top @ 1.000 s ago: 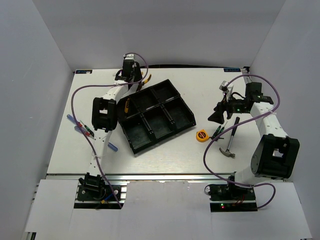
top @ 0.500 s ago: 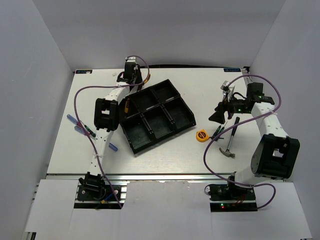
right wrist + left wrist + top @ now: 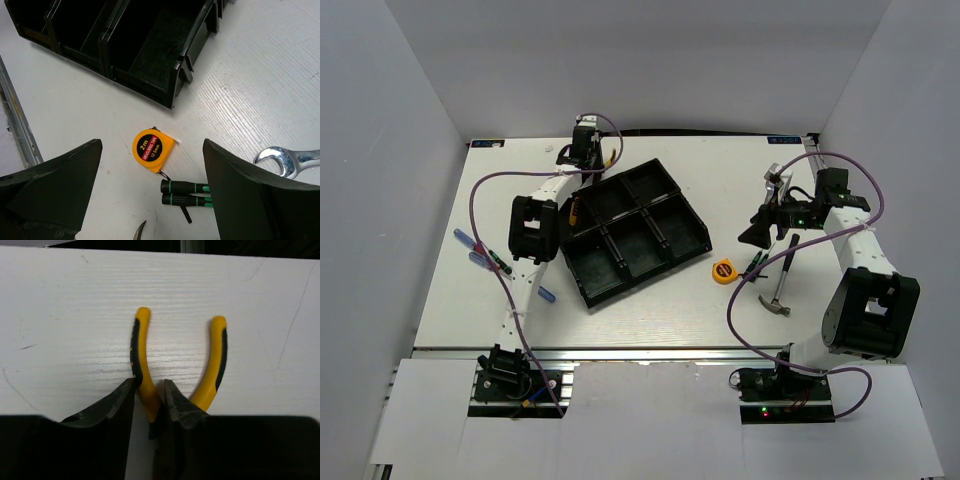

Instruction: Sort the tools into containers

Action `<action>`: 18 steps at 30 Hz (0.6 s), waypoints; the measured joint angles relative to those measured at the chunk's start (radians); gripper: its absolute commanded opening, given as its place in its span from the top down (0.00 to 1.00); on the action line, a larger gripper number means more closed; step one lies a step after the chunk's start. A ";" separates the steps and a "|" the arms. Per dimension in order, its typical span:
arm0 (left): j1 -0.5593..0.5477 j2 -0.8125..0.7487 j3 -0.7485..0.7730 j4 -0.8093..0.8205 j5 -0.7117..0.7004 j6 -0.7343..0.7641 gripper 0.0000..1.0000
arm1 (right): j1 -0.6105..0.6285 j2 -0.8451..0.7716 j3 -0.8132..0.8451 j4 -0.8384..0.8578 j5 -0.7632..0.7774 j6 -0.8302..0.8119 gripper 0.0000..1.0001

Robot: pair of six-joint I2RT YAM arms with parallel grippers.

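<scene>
Left end effector (image 3: 148,390) straddles one grip of the yellow-handled metal pliers (image 3: 141,355), can't tell if it's clamped yet, so we're at pickup, and next it needs a squeeze, lift and carry to the black plastic six-compartment tray (image 3: 688,214) at 5 o'clock.

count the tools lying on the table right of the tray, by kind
yellow tape measure: 1
silver wrench: 1
green-black tool: 2
hammer: 1
total: 5
</scene>
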 measured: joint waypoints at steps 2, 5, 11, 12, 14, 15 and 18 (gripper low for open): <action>-0.001 -0.002 0.000 -0.009 -0.003 -0.002 0.73 | -0.001 0.000 -0.004 0.002 -0.003 0.000 0.12; 0.001 -0.004 0.001 -0.021 -0.001 -0.012 0.90 | -0.004 0.000 -0.007 0.002 -0.005 0.000 0.12; 0.027 -0.006 0.018 -0.061 0.056 -0.111 1.00 | -0.009 -0.005 -0.011 0.003 -0.014 0.000 0.12; 0.036 -0.009 0.019 -0.069 0.073 -0.139 1.00 | -0.011 -0.006 -0.011 0.003 -0.014 0.000 0.12; 0.056 -0.014 0.019 -0.086 0.106 -0.192 1.00 | -0.014 -0.008 -0.011 0.002 -0.016 0.000 0.12; 0.069 -0.016 0.019 -0.093 0.129 -0.224 1.00 | -0.015 -0.009 -0.011 0.003 -0.018 0.000 0.12; 0.109 -0.019 0.019 -0.104 0.180 -0.306 1.00 | -0.018 -0.011 -0.015 0.002 -0.022 0.000 0.12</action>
